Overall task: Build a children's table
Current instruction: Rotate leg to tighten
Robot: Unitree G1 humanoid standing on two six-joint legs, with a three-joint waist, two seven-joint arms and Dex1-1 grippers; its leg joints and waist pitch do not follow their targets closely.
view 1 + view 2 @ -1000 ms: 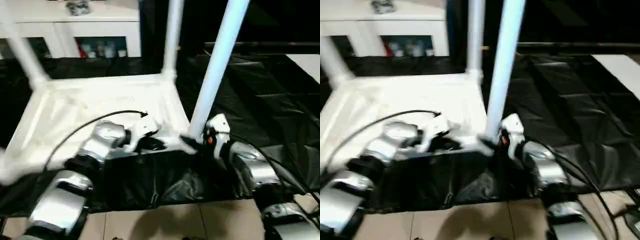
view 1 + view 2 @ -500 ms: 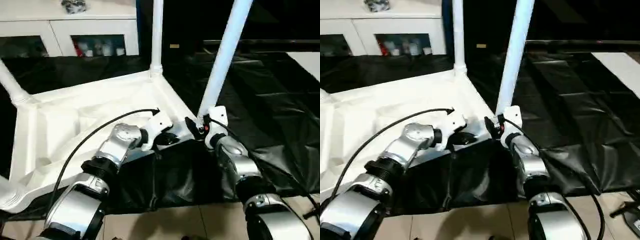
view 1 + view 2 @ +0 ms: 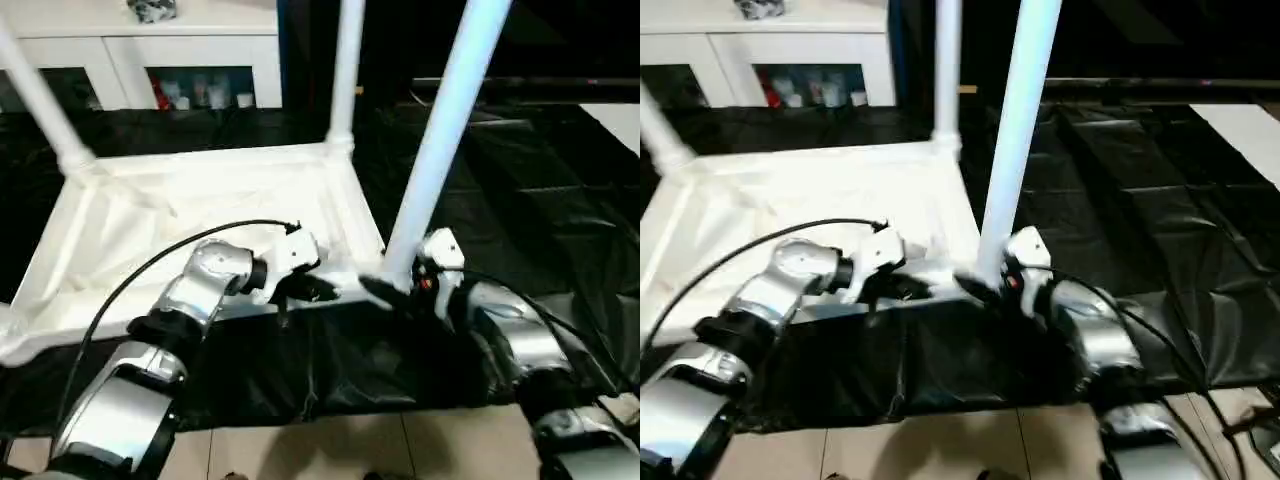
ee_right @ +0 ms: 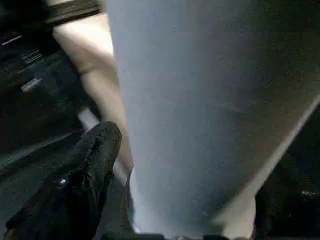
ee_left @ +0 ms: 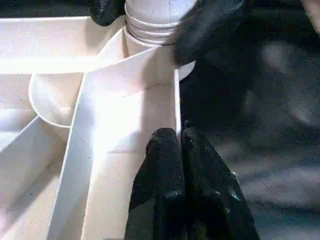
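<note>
The white tabletop point(image 3: 200, 215) lies upside down on black sheeting point(image 3: 520, 190) that covers the work table, its ribbed underside facing up. Tube legs stand in its corner sockets: the far left leg point(image 3: 45, 100), the far right leg point(image 3: 347, 70), and the near right leg point(image 3: 445, 130), which rises tall and a little tilted from the corner nearest the robot's right arm. Another corner socket sits at the near left edge of the head views, partly cut off.

The left gripper point(image 5: 180, 142) has its two black fingers closed on the thin outer wall of the tabletop, one on each side, close to the near right corner socket. In the head views this gripper point(image 3: 305, 288) sits at the tabletop's near rim, just beside the base of the near right leg.

The right gripper point(image 3: 392, 292) is at the base of that leg. Its fingers point(image 4: 85, 175) stand spread on either side of the tube, and the left wrist view shows the black fingertips point(image 5: 210, 25) flanking the ribbed collar of the leg where it enters the socket. Whether the pads press on the tube or stand just off it cannot be told.

Behind the tabletop stands a white cabinet point(image 3: 190, 50) with glass doors
</note>
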